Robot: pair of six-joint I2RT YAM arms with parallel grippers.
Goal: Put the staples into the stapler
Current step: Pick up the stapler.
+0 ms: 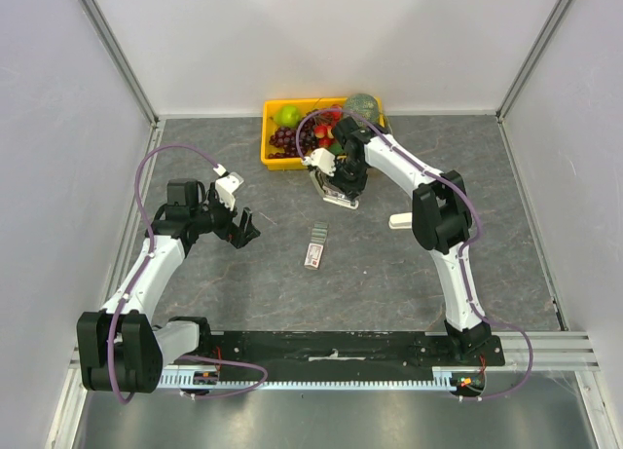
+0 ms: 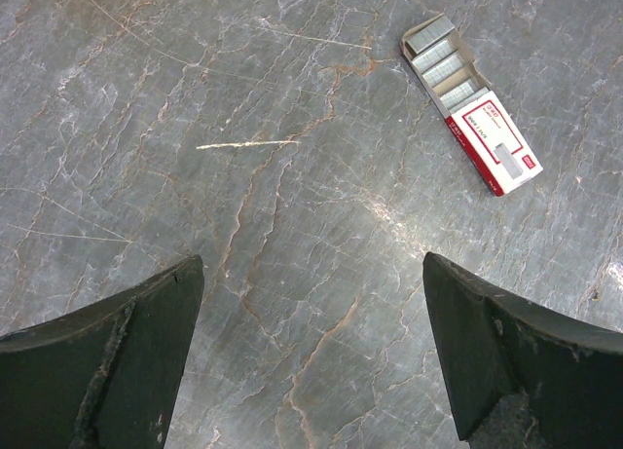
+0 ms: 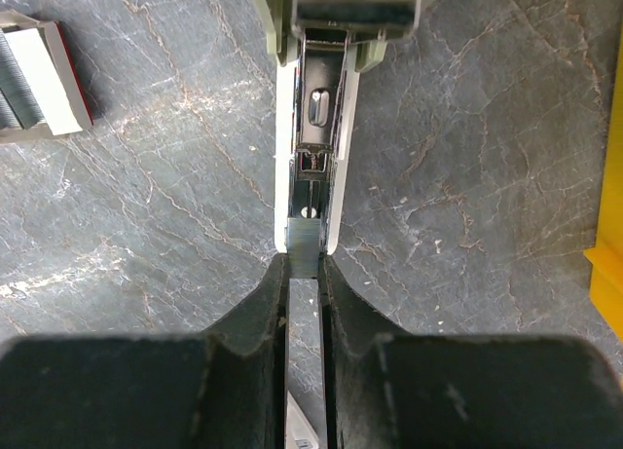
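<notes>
The staples box (image 1: 315,246) lies mid-table. It is red and white, and its open end shows silvery strips (image 2: 440,57). It also shows at the top left of the right wrist view (image 3: 39,84). A white stapler (image 1: 336,194) lies open in front of the yellow bin, its metal channel (image 3: 311,128) facing up. My right gripper (image 3: 305,274) is shut on a silvery staple strip (image 3: 304,246), with the strip's front end at the near end of the channel. My left gripper (image 2: 311,303) is open and empty above bare table, left of the box.
A yellow bin (image 1: 275,155) of toy fruit stands at the back, just behind the stapler; its edge shows in the right wrist view (image 3: 608,274). A small white object (image 1: 399,221) lies right of the box. White walls enclose the table.
</notes>
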